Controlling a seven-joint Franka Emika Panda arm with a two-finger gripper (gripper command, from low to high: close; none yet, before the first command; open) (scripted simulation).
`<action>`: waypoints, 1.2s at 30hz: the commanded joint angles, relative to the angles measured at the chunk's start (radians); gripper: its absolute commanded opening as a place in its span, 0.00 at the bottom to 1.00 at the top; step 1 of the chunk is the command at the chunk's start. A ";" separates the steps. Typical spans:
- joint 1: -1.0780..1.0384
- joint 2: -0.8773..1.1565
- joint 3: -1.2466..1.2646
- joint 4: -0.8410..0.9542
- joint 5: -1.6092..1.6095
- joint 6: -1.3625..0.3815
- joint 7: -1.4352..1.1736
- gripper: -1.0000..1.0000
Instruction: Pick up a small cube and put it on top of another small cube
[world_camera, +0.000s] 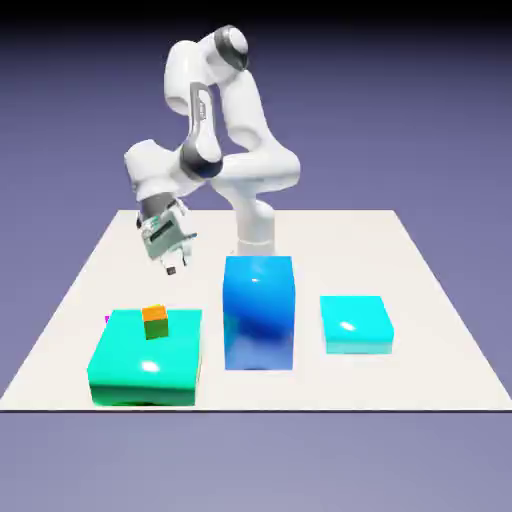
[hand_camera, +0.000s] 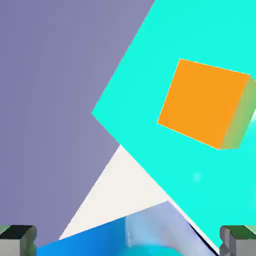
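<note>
Teal block (world_camera: 145, 365) nearest, orange-and-green cube (world_camera: 155, 322) on top (magenta cube (world_camera: 107, 319) peeking behind); gripper (world_camera: 171, 252) above, jaws apart, empty.

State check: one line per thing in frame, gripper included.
gripper: open, empty, in the air above the table, past the teal block's far edge
pink cube: mostly hidden behind the teal block; only a sliver shows
orange-and-green cube: resting on top of the teal block
teal block: flat on the table
blue block: upright on the table, nothing on top
cyan block: flat on the table, nothing on top
</note>
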 joint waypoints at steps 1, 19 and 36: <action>0.012 -0.002 -0.036 -0.001 0.006 -0.011 0.006 0.50; 0.228 -0.047 -0.689 -0.023 0.114 -0.216 0.107 0.50; 0.414 -0.086 -1.253 -0.042 0.208 -0.393 0.196 0.50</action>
